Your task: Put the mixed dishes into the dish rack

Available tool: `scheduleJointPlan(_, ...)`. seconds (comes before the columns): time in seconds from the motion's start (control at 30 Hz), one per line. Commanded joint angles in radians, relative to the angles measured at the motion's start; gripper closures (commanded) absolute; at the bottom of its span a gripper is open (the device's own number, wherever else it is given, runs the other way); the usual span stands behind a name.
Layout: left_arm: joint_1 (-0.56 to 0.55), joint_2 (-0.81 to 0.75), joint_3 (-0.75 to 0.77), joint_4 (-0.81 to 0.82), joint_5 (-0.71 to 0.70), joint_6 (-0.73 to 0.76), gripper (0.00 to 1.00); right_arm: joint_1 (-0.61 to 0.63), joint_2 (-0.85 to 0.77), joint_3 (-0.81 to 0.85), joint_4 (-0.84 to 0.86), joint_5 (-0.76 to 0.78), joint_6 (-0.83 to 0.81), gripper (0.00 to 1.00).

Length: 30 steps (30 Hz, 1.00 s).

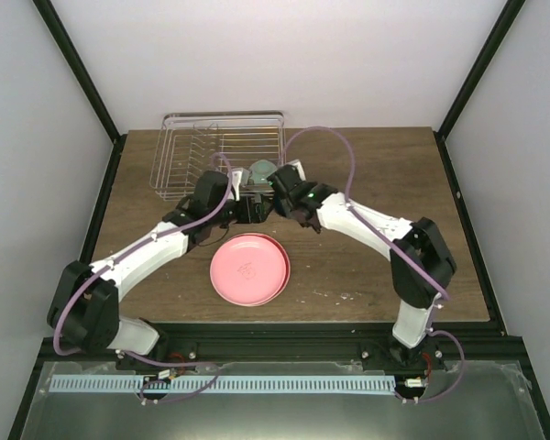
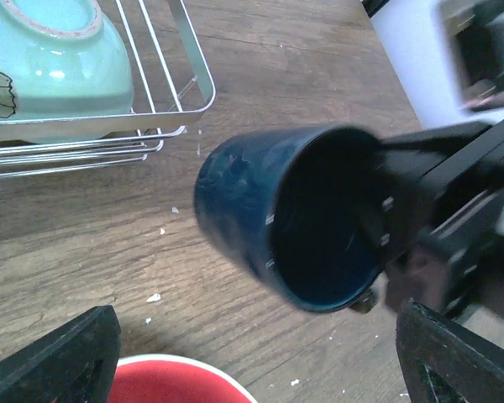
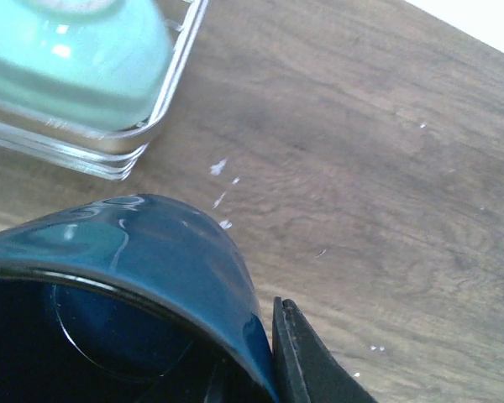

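Now, right gripper (image 2: 378,227): fingers pinch the rim of the dark blue cup (image 2: 235,197).
Left gripper (image 2: 256,361): fingers spread wide, holding nothing, pointing toward the cup's mouth.
Dark blue cup: tipped sideways over the table (image 1: 385,174), just beside the dish rack (image 1: 179,156) corner.
Dish rack: holds the small mint-green bowl (image 2: 59,71) at that corner.
Pink plate (image 1: 249,268): flat on the table, apart from the rack.
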Motion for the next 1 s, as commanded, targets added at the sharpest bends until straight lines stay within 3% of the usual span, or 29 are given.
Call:
scheduleJointPlan(0.0,-0.005,-0.054,-0.027,0.035,-0.016,-0.028,0.09,0.044,0.033,0.089,-0.022,0.11,0.092,0.99)
scheduleJointPlan(0.63,-0.019,-0.021,-0.07,0.061,-0.043,-0.046,0.13,0.121,0.001,0.123,-0.053,0.123,0.151,0.99)
scheduleJointPlan(0.87,-0.028,0.011,-0.067,0.079,-0.058,-0.051,0.22,0.15,-0.018,0.124,-0.065,0.118,0.176,0.99)
scheduleJointPlan(0.97,-0.031,0.024,-0.065,0.084,-0.063,-0.051,0.36,0.161,-0.02,0.129,-0.074,0.114,0.185,0.99)
